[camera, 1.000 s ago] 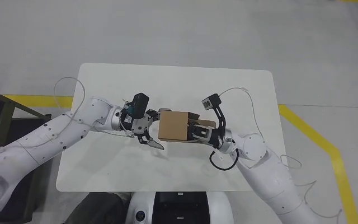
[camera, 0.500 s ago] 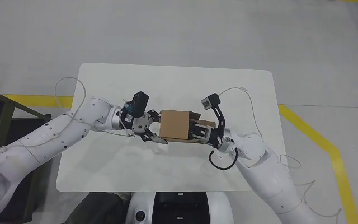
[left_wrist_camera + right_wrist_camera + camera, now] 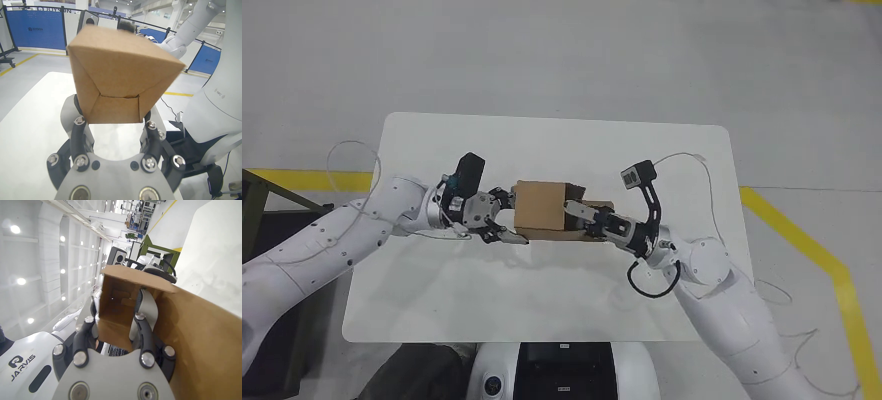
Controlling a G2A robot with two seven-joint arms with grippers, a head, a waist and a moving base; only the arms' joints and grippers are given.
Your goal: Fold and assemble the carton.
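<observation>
White table (image 3: 422,290) with rounded corners, on grey floor (image 3: 562,60) marked by a yellow line (image 3: 807,235). Blue partition panels (image 3: 37,32) behind, in the left wrist view.

Item: carton (image 3: 540,208), plain brown cardboard, partly assembled. Located near the table's middle, between the two grippers. Held clear of the tabletop, with bare white surface showing under it in the left wrist view.

Position relative to left gripper (image 3: 514,216): near end of carton set between the two fingers (image 3: 66,110), one at each side wall, both touching cardboard. Spread to the carton's width and pressed against it, grasping that end.

Position relative to right gripper (image 3: 576,214): at the opposite end. One finger (image 3: 149,308) reaching inside the carton, the other outside, with a cardboard wall loosely between them. Opening to release the carton.

Orientation: long axis lying across the table from the left gripper to the right gripper, roughly level. Open end turned toward the right gripper, with the interior visible in the right wrist view. Loose flaps (image 3: 598,208) spread out on that same side, one broad flap running alongside the right gripper. End toward the left gripper showing panels folded inward and meeting at a crease; cannot tell whether fully closed.
</observation>
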